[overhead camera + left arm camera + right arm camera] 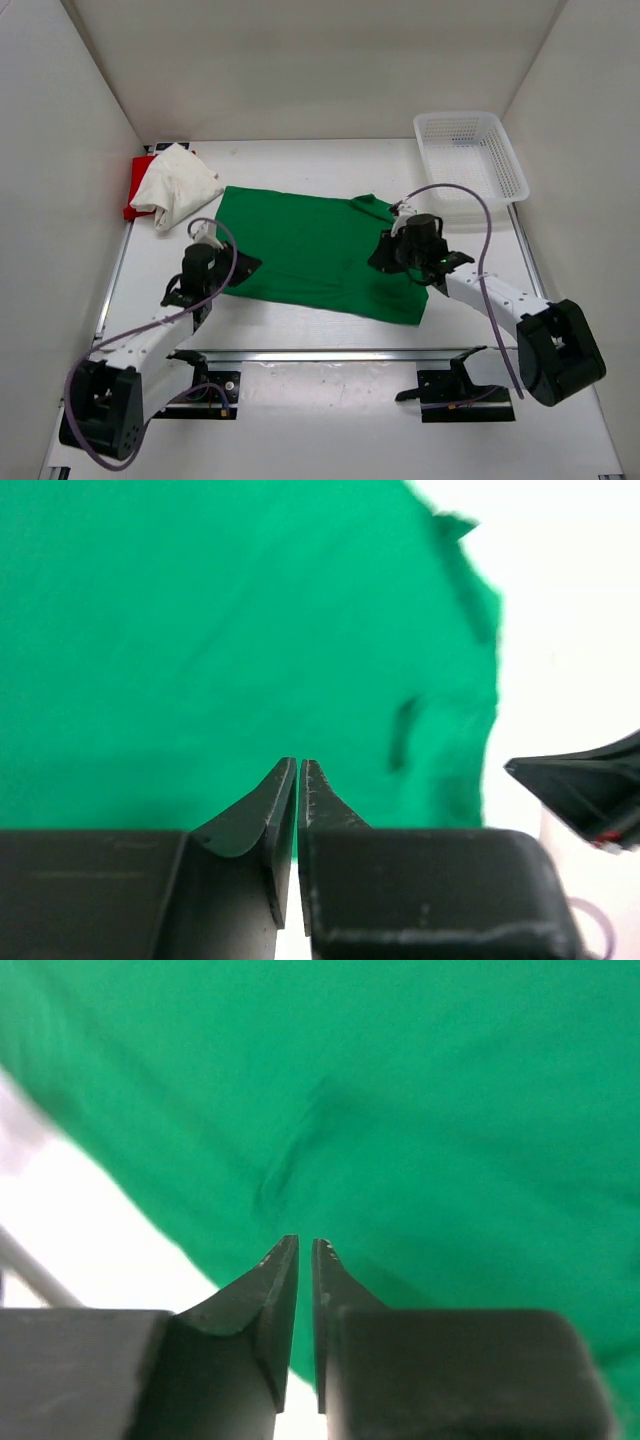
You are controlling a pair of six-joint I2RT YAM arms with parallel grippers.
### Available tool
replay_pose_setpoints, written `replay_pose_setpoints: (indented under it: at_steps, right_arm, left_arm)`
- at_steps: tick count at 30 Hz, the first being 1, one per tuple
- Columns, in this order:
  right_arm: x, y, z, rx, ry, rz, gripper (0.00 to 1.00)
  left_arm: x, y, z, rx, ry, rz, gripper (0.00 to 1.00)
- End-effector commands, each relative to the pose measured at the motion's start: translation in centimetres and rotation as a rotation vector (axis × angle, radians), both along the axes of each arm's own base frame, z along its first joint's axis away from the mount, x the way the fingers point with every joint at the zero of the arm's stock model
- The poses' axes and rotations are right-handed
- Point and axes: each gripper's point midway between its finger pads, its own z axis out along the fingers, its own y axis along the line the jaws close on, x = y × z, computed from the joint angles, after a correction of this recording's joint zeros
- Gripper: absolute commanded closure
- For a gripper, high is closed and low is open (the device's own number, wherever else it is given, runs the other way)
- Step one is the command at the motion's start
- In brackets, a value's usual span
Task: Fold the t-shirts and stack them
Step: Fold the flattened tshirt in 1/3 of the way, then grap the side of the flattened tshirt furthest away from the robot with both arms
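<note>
The green t-shirt (310,255) lies spread flat in the middle of the table and fills both wrist views (220,630) (430,1110). The white t-shirt (178,185) lies crumpled at the back left, on top of the red t-shirt (134,182), of which only an edge shows. My left gripper (240,266) (298,763) is low at the green shirt's left edge, jaws together with only a hairline gap and no cloth seen between them. My right gripper (383,252) (305,1245) is low over the shirt's right part, jaws almost touching, nothing seen between them.
A white mesh basket (470,155) stands at the back right. White walls close in the table on the left, back and right. A metal rail (330,353) runs across in front of the arm bases. The right gripper's tip shows in the left wrist view (585,785).
</note>
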Motion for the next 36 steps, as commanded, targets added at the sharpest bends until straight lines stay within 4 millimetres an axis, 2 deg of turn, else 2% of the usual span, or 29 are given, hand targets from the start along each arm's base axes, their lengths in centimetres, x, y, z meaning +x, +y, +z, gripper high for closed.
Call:
replay_pose_setpoints:
  at_steps: [1, 3, 4, 5, 6, 8, 11, 13, 14, 15, 16, 18, 20, 23, 25, 28, 31, 33, 36]
  right_arm:
    - [5.3, -3.2, 2.6, 0.056, -0.092, -0.191, 0.96]
    - [8.3, -4.8, 3.2, 0.022, -0.120, -0.240, 1.00]
    - [10.4, -6.7, 3.0, -0.018, -0.121, -0.317, 1.00]
    - [11.2, -7.3, 2.7, -0.030, -0.116, -0.345, 1.00]
    - [12.9, -9.0, 2.7, -0.051, -0.131, -0.400, 1.00]
    - [14.8, -12.0, 1.6, -0.081, -0.130, -0.511, 0.94]
    - [17.0, -13.8, 2.0, -0.076, -0.152, -0.557, 0.82]
    - [18.7, -14.1, 2.0, -0.106, -0.160, -0.555, 0.80]
    - [18.8, -14.3, 0.9, -0.130, -0.144, -0.558, 0.78]
    - [19.6, -14.5, 1.4, -0.122, -0.154, -0.563, 0.77]
    - [20.2, -14.4, 1.1, -0.115, -0.142, -0.552, 0.77]
    - [20.9, -14.6, 0.4, -0.105, -0.128, -0.555, 0.77]
    - [21.5, -14.1, -0.1, -0.097, -0.121, -0.539, 0.76]
    - [22.4, -14.1, -1.0, -0.107, -0.102, -0.535, 0.76]
    - [22.5, -14.2, -2.0, -0.119, -0.075, -0.535, 0.76]
    - [23.2, -14.4, -1.9, -0.110, -0.086, -0.539, 0.75]
    - [24.0, -14.4, -2.1, -0.125, -0.076, -0.538, 0.74]
    - [23.9, -14.5, -3.1, -0.157, -0.057, -0.549, 0.73]
    - [23.7, -14.9, -3.4, -0.190, -0.054, -0.571, 0.72]
  left_arm:
    - [4.3, -0.8, 3.9, -0.017, -0.120, 0.028, 0.83]
    - [5.2, -2.4, 4.2, -0.041, -0.118, -0.015, 0.83]
    - [6.1, -2.6, 4.2, -0.028, -0.114, -0.014, 0.84]
    - [6.5, -2.7, 4.1, -0.011, -0.118, -0.016, 0.84]
    - [7.1, -3.0, 4.0, 0.004, -0.115, -0.022, 0.84]
    - [7.6, -3.2, 3.8, -0.012, -0.107, -0.026, 0.85]
    - [7.9, -3.3, 3.0, -0.014, -0.092, -0.022, 0.85]
    - [8.2, -3.7, 2.3, -0.008, -0.085, -0.028, 0.84]
    - [8.3, -4.0, 2.5, -0.012, -0.088, -0.036, 0.85]
    - [8.4, -4.3, 2.0, -0.010, -0.080, -0.053, 0.85]
    - [8.7, -4.4, 2.1, -0.018, -0.082, -0.053, 0.85]
    - [9.0, -4.5, 2.0, -0.016, -0.089, -0.053, 0.84]
    - [9.3, -4.3, 1.8, -0.002, -0.092, -0.043, 0.77]
    - [9.8, -4.7, 2.0, -0.010, -0.099, -0.055, 0.76]
    - [10.0, -4.7, 2.0, -0.015, -0.097, -0.050, 0.78]
    - [10.3, -4.9, 2.0, -0.022, -0.104, -0.056, 0.75]
    - [10.5, -5.1, 2.1, -0.039, -0.098, -0.067, 0.78]
    - [10.6, -4.5, 2.1, -0.038, -0.103, -0.041, 0.81]
    - [10.7, -4.4, 2.1, -0.020, -0.109, -0.040, 0.81]
